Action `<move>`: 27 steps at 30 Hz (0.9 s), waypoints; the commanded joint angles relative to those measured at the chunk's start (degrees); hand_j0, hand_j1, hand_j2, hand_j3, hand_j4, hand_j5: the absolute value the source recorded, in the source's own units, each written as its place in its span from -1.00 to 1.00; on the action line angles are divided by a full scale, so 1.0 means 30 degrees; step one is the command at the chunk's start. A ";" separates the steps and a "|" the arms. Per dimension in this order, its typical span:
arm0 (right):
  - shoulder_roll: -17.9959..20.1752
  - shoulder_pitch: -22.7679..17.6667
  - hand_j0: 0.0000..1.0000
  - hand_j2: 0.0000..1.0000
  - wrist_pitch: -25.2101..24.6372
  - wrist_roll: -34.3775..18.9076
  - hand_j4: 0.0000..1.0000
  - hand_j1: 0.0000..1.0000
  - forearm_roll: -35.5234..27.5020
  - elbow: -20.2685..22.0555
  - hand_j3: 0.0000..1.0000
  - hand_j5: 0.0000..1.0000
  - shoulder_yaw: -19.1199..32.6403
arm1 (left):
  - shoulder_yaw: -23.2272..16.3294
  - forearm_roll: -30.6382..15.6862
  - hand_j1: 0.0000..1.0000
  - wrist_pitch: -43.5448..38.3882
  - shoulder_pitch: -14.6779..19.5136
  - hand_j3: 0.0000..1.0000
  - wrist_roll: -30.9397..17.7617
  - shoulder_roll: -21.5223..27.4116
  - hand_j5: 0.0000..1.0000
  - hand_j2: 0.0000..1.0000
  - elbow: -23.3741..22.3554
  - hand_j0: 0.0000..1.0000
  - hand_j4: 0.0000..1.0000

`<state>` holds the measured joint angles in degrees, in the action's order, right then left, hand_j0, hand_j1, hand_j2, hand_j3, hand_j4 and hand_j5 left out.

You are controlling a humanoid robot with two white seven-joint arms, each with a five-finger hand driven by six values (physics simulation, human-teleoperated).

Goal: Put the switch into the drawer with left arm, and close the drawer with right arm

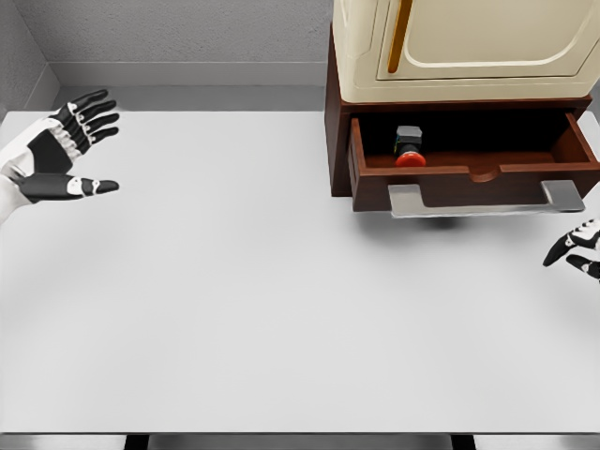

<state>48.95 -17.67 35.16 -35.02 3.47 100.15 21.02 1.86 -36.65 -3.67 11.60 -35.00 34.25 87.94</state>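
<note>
Two hands show: the right hand (574, 251) at the edge, fingers only partly seen so its grip cannot be told, and the left hand (64, 150) spread, holding nothing. Just beyond the right hand, one open brown wooden drawer (469, 176) holds one red-buttoned switch (409, 146). One white table (244, 309) meets grey walls (178, 33).

Switch (409, 145): grey body, red button, lying inside the open brown drawer (469, 174), beyond and left of the right hand (577, 251), apart from it.
</note>
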 commanded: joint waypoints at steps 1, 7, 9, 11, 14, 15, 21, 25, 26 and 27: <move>0.0091 0.0000 -0.02 -0.02 -0.0052 0.0006 -0.02 -0.02 -0.0103 0.0075 -0.02 -0.02 -0.0416 | 0.0052 -0.0118 1.00 0.0520 0.0000 1.00 0.0000 -0.0080 1.00 1.00 -0.0399 1.00 1.00; 0.0120 0.0849 0.11 0.11 -0.0052 0.0006 0.11 0.11 -0.0103 0.0163 0.11 0.11 -0.1118 | 0.0052 -0.0089 1.00 0.0520 0.0000 1.00 0.0000 -0.0109 1.00 1.00 -0.0487 1.00 1.00; 0.0530 0.1494 0.11 0.11 -0.0052 0.0006 0.11 0.11 -0.0103 0.0163 0.11 0.11 -0.1939 | 0.0023 -0.0089 1.00 0.0520 0.0000 1.00 0.0000 -0.0109 1.00 1.00 -0.0487 1.00 1.00; 0.0531 0.1523 0.13 0.13 -0.0052 0.0006 0.13 0.13 -0.0103 0.0134 0.13 0.13 -0.1939 | 0.0023 -0.0060 1.00 0.0520 -0.0029 1.00 0.0000 -0.0109 1.00 1.00 -0.0487 1.00 1.00; 0.0530 0.1787 0.15 0.15 -0.0052 0.0006 0.15 0.15 -0.0045 0.0016 0.15 0.15 -0.1969 | 0.0023 0.0204 1.00 0.0491 0.0000 1.00 0.0000 -0.0109 1.00 1.00 -0.0516 1.00 1.00; 0.0501 0.1787 0.16 0.16 -0.0052 0.0006 0.16 0.16 -0.0045 0.0016 0.16 0.16 -0.1969 | 0.0023 0.0204 1.00 0.0520 0.0000 1.00 0.0000 -0.0109 1.00 1.00 -0.0516 1.00 1.00; 0.0502 0.3427 0.16 0.16 -0.0052 0.0006 0.16 0.16 0.0043 -0.0100 0.16 0.16 -0.3374 | 0.0023 0.0292 1.00 0.0520 -0.0029 1.00 0.0000 -0.0109 1.00 1.00 -0.0516 1.00 1.00; 0.0501 0.3662 0.16 0.16 -0.0052 0.0006 0.16 0.16 0.0043 -0.0305 0.16 0.16 -0.3463 | 0.0023 0.0292 1.00 0.0520 -0.0029 1.00 0.0000 -0.0109 1.00 1.00 -0.0516 1.00 1.00; 0.0501 0.3809 0.16 0.16 -0.0052 0.0006 0.16 0.16 0.0043 -0.0423 0.16 0.16 -0.3463 | 0.0023 0.0263 1.00 0.0520 0.0000 1.00 0.0000 -0.0138 1.00 1.00 -0.0516 1.00 1.00; 0.0501 0.3896 0.16 0.16 -0.0052 0.0006 0.16 0.16 0.0073 -0.0452 0.16 0.16 -0.3463 | 0.0023 0.0292 1.00 0.0520 -0.0029 1.00 0.0000 -0.0138 1.00 1.00 -0.0516 1.00 1.00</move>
<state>50.39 -5.89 35.17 -35.02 4.02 99.16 10.95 1.93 -35.45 -2.11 11.60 -35.00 33.83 86.36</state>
